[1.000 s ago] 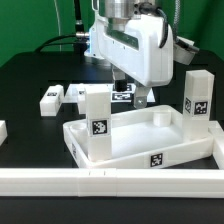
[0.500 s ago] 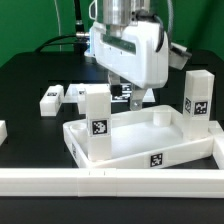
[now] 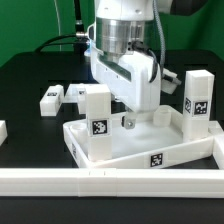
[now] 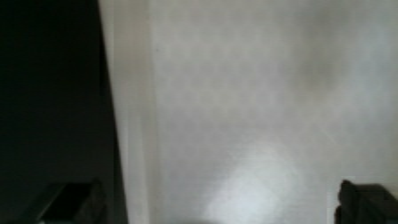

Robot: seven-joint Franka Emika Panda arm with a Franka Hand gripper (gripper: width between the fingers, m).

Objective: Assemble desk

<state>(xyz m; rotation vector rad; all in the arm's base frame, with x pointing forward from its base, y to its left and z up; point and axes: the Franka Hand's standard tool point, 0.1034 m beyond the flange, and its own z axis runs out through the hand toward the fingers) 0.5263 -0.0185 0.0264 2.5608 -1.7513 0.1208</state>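
The desk top, a white rimmed tray with a square tag on its front wall, lies at the middle front of the black table. One white tagged leg stands upright at its left corner. Another leg stands upright by the tray's near right corner. Two loose legs lie at the exterior view's left. My gripper hangs low over the tray's far side, open and empty. In the wrist view a blurred white surface fills the space between my fingertips, with my gripper holding nothing.
A long white rail runs along the table's front edge, right in front of the tray. A small round post stands inside the tray near its far right. A green wall and cables are behind the arm.
My gripper has come down and forward, from above the far table behind the tray to low over the tray's far side. The parts have not moved.
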